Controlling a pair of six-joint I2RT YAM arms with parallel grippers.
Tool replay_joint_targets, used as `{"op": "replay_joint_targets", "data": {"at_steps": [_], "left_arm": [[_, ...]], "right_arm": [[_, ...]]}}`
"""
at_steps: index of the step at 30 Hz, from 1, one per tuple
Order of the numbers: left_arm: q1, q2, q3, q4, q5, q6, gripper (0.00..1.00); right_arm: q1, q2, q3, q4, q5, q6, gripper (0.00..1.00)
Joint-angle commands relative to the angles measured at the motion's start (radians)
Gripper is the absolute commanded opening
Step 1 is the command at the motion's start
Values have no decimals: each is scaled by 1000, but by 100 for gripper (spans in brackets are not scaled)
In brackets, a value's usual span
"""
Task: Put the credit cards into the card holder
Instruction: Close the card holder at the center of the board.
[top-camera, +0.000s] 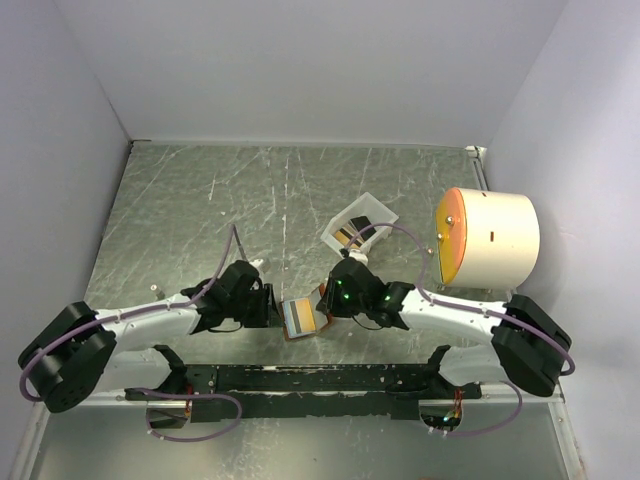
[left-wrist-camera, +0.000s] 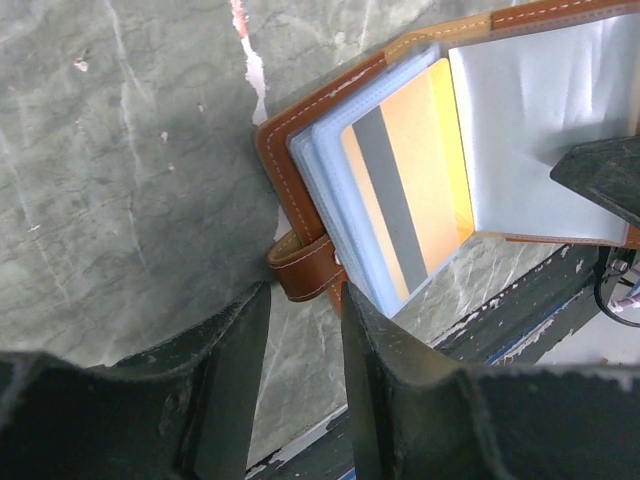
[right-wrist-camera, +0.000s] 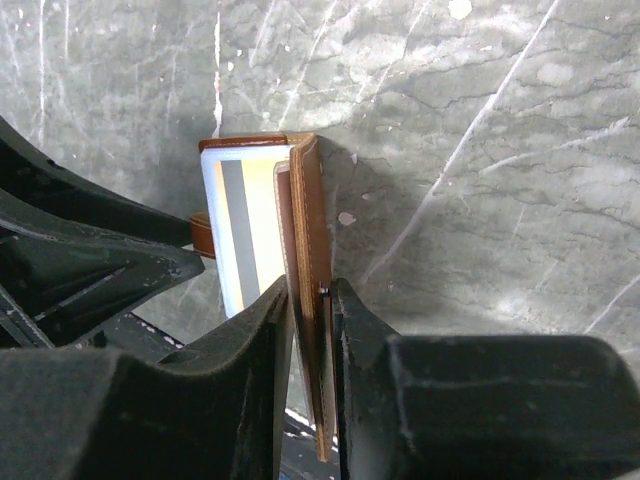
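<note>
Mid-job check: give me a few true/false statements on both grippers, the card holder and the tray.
1. The right gripper is clamped on the card holder cover. True.
2. The card holder lies folded shut. False: it is open, with an orange card in a clear pocket.
3. The white tray holds nothing. False: a striped card lies in it.
4. The left gripper has its jaws apart, next to the holder's tab. True.
</note>
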Motion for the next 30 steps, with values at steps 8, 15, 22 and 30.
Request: {"op": "replay_joint_targets", "data": {"at_steps": [8,15,22,30], "left_arm": [[-72,74,82,-104,-144,76,38],[-137,82,183,-221,-255,170,38],[-212,174,249,-215,-221,304,51],[-305,240,331,-220,-322,342,53]], "right_arm": [[2,-52,-14,-14,52,5,20],[1,-35,-19,4,53,0,11],[2,-55,-10,-18,86,-13,2],[-13,-114,-10,-79,126,-32,0]]}}
